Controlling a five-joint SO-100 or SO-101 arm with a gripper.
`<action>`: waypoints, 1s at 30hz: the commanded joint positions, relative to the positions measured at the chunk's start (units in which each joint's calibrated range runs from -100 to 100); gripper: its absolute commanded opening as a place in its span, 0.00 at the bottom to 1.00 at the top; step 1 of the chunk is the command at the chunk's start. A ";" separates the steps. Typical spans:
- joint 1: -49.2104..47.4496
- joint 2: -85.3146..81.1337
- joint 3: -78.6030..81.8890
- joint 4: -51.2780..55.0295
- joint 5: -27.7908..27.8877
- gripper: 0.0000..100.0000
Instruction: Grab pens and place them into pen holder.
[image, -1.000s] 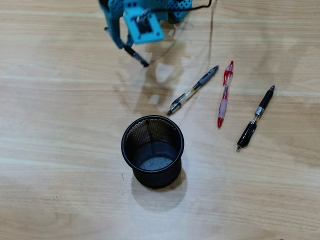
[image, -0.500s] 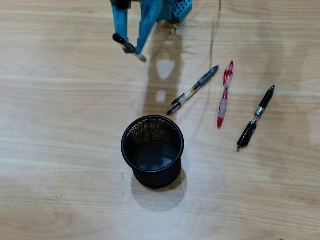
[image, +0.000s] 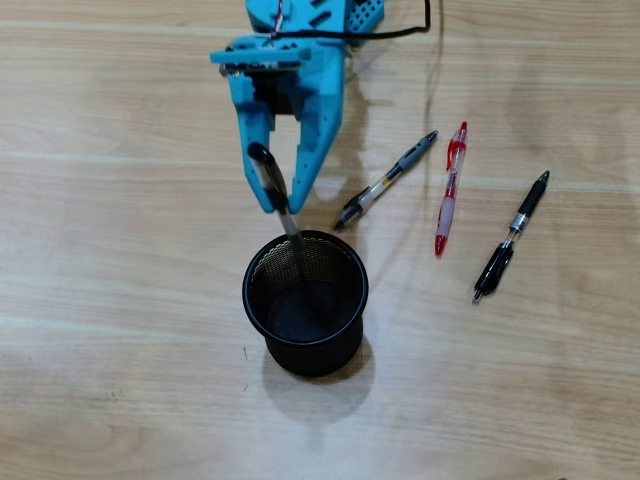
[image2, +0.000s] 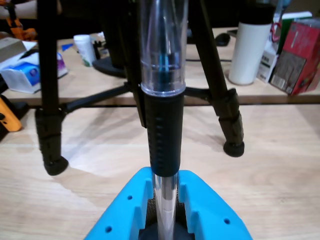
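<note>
My blue gripper (image: 285, 198) is shut on the clear stick pen (image: 276, 192), whose black cap points up and left in the overhead view. The pen's lower tip reaches the back rim of the black mesh pen holder (image: 311, 355). In the wrist view the same pen (image2: 163, 115) rises between the blue fingers (image2: 207, 210) of the gripper (image2: 164, 202). To the right of the holder three more pens lie flat on the wood: a clear-grey click pen (image: 386, 180), a red pen (image: 450, 188) and a black pen with a silver band (image: 512, 236).
The wooden table (image: 120, 300) spreads left of and in front of the holder. A black cable (image: 428, 60) runs from the arm's base. In the wrist view black tripod legs (image2: 50, 125) stand ahead, with a white bottle (image2: 248, 47) and a red box (image2: 300, 55) behind.
The gripper has swung down from the table's far edge toward the holder, carrying the stick pen. The pen's tip now sits at the holder's rim. The other pens have not moved.
</note>
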 joint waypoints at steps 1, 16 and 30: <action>0.07 4.55 -0.92 -6.32 -0.34 0.02; -1.12 6.25 -0.83 -8.14 3.17 0.14; -2.22 -2.76 -0.83 4.98 6.99 0.09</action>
